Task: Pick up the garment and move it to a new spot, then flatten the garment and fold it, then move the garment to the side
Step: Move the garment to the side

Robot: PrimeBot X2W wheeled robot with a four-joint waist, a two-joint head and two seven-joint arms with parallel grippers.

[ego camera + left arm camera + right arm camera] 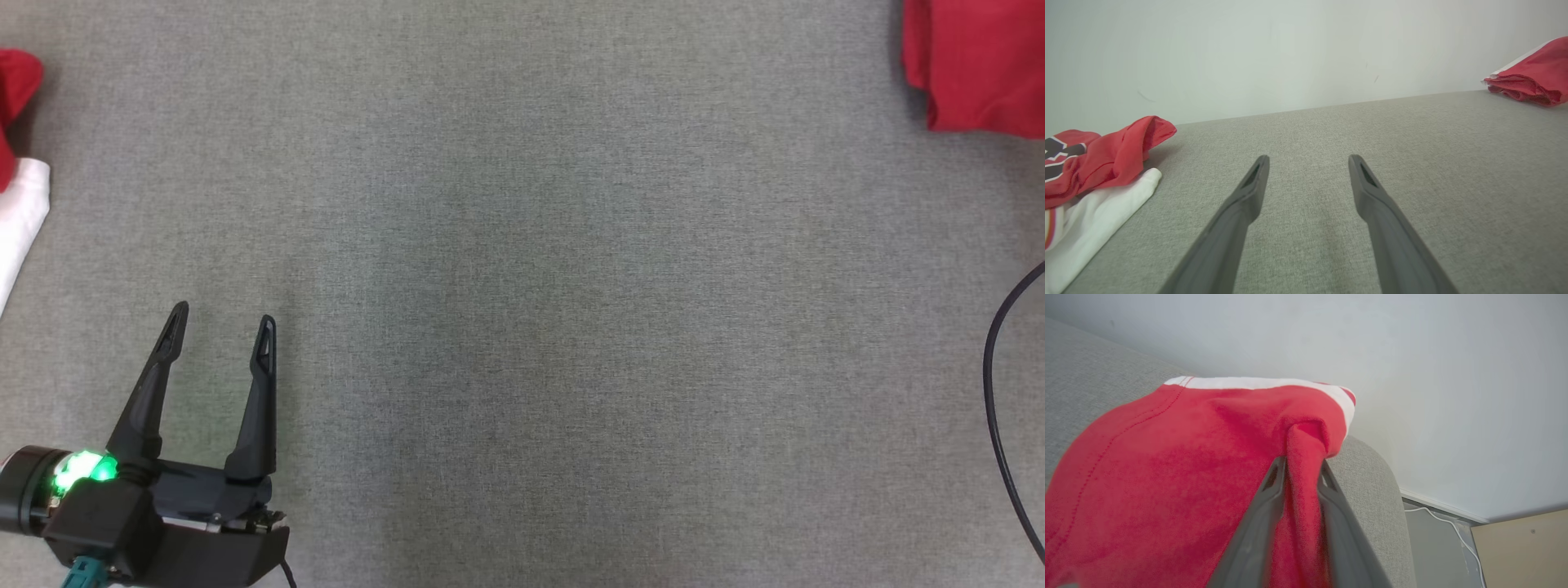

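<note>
red garment (1167,477) pinched in right pincer (1302,463); black print (1055,157) on heaped jersey (1106,159) unreadable.

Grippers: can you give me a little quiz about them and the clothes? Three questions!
1. True or false: the left gripper is open.
2. What do the fingers of the right gripper pinch? A) the red garment B) a spoon C) nothing
3. Fill in: the pile of clothes lies on the left gripper's ____ side.

Key: 1 true; 2 A; 3 left.
</note>
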